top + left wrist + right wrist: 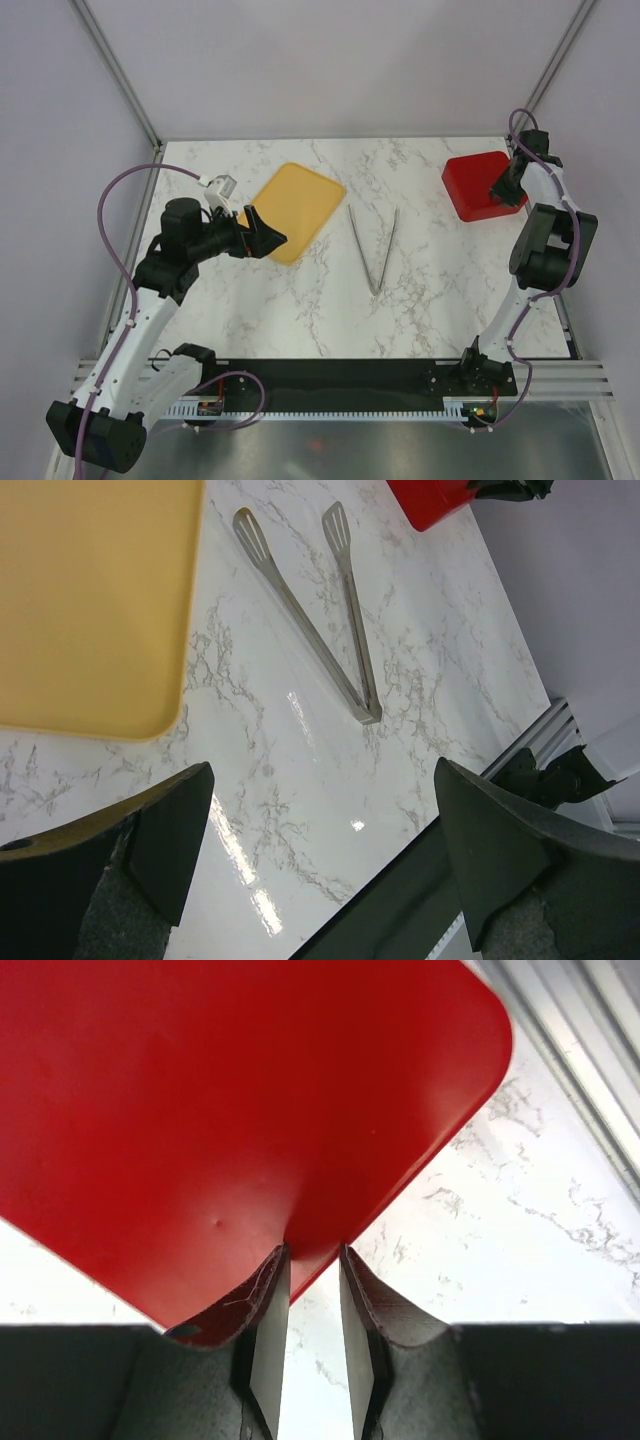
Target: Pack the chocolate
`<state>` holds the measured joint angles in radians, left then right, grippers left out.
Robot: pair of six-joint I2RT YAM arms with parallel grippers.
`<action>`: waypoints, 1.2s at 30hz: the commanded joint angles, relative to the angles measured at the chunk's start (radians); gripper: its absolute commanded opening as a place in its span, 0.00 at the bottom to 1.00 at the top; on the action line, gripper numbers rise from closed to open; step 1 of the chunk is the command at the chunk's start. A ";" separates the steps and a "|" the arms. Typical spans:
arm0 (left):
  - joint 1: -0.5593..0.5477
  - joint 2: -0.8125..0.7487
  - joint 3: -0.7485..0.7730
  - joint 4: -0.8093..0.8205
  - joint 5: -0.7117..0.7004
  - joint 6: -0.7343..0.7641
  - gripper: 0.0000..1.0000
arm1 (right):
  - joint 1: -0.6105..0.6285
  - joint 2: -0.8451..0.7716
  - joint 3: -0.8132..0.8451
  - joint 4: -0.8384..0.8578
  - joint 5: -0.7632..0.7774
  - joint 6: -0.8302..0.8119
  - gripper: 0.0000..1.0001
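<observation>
Red box (250, 1090) side first: stands at the far right of the desk (300, 310), with its rim between the right fingers (265, 1330), narrowly apart; cannot tell if clamped. Could slip or tip when lifted by so thin a hold. With the left fingers (170, 830) wide apart near the yellow tray (295, 205), cannot steady it. Cannot see any chocolate; may spill if inside.

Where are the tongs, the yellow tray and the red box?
tongs (375, 284): top view, on the joined end.
yellow tray (295, 205): top view, on the middle of its bare surface.
red box (472, 182): top view, on the middle of its top.
</observation>
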<state>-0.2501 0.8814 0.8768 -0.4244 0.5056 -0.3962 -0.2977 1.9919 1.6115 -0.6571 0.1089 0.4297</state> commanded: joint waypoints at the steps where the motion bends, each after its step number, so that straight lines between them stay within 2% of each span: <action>1: 0.006 -0.021 -0.007 0.016 -0.019 0.014 1.00 | 0.014 -0.014 0.069 -0.039 -0.096 -0.029 0.34; 5: 0.005 -0.016 -0.006 0.016 -0.009 0.014 1.00 | 0.038 -0.027 0.103 0.109 -0.250 -0.022 0.31; 7: 0.006 -0.016 -0.006 0.016 -0.010 0.016 1.00 | 0.045 0.010 0.135 0.149 -0.328 -0.013 0.16; 8: 0.005 -0.015 -0.004 0.016 -0.013 0.017 1.00 | 0.045 0.027 0.169 0.198 -0.346 0.006 0.02; 9: 0.005 -0.013 -0.006 0.018 -0.010 0.019 1.00 | 0.043 0.041 0.177 0.230 -0.360 0.021 0.00; 14: 0.005 -0.004 -0.004 0.018 -0.016 0.022 1.00 | 0.025 0.149 0.150 0.476 -0.556 0.121 0.00; 19: 0.005 0.011 -0.004 0.018 -0.015 0.023 1.00 | 0.008 0.274 0.038 0.586 -0.568 0.196 0.00; 22: 0.005 0.019 -0.002 0.016 -0.021 0.026 1.00 | 0.006 0.340 0.034 0.594 -0.617 0.207 0.00; 27: 0.006 0.027 -0.001 0.015 -0.027 0.025 1.00 | 0.005 0.335 0.054 0.649 -0.681 0.231 0.00; 30: 0.005 0.025 -0.004 0.013 -0.027 0.025 1.00 | -0.001 0.294 0.070 0.740 -0.699 0.273 0.00; 32: 0.006 0.024 -0.006 0.013 -0.026 0.026 1.00 | -0.018 0.250 0.059 0.790 -0.667 0.282 0.00; 36: 0.006 0.028 -0.004 0.015 -0.026 0.026 1.00 | -0.060 0.153 -0.083 0.918 -0.577 0.345 0.00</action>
<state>-0.2501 0.9070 0.8764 -0.4248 0.4980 -0.3962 -0.3145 2.2536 1.6058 0.1371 -0.5400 0.7303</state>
